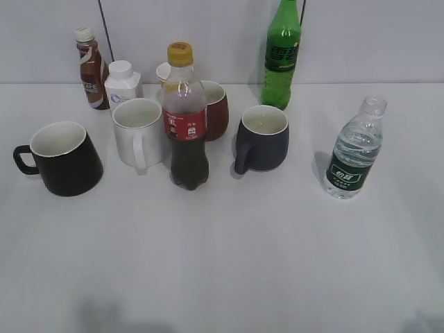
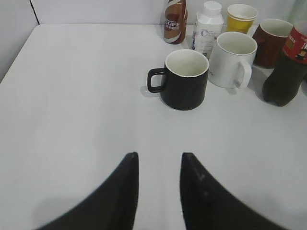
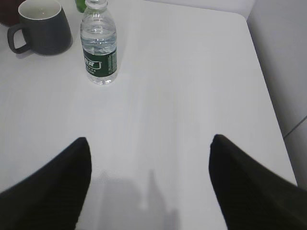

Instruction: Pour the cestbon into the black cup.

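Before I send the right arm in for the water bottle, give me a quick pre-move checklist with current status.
1. Cestbon upright, apart from its neighbours: ok.
2. Bottle capped: ok, clear cap visible on the neck.
3. Right gripper open and empty: ok, fingers spread wide.
4. Path from right gripper to bottle: ok, only bare table between them.
5. Black cup upright, mouth open: ok; it stands far left, with the cola bottle and several mugs between it and the bottle.
6. Left gripper empty: ok, fingers slightly apart, short of the cup.
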`<state>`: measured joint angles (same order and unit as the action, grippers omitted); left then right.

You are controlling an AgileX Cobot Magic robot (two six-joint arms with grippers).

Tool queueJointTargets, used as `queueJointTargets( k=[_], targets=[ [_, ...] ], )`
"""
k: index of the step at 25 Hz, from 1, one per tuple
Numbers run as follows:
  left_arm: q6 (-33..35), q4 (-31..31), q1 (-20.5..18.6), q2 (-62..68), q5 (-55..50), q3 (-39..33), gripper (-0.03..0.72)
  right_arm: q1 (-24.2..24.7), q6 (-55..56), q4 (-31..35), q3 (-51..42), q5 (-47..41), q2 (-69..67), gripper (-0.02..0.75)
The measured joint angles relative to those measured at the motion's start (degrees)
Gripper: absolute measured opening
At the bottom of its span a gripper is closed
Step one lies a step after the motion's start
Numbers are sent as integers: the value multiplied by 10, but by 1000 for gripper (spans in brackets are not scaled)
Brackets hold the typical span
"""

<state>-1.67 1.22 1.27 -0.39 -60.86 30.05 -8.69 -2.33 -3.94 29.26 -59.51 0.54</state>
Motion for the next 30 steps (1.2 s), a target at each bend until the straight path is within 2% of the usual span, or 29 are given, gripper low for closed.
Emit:
queueJointTargets(
  k=[8,11,17,21,24,30],
  targets=[
    [0,1,0,0,1,0,230,0,0,0,0,0,0,589],
    [0,0,0,1,53,10,230,0,0,0,0,0,0,589],
    [0,-54,0,87,448,-35,230,0,0,0,0,0,0,589],
    [0,-69,-1,227,671,-88,232,0,0,0,0,0,0,589],
    [0,-64,-1,338,790,-111,236,0,0,0,0,0,0,589],
    [0,-23,-1,560,950,-163,239,0,0,0,0,0,0,589]
  ],
)
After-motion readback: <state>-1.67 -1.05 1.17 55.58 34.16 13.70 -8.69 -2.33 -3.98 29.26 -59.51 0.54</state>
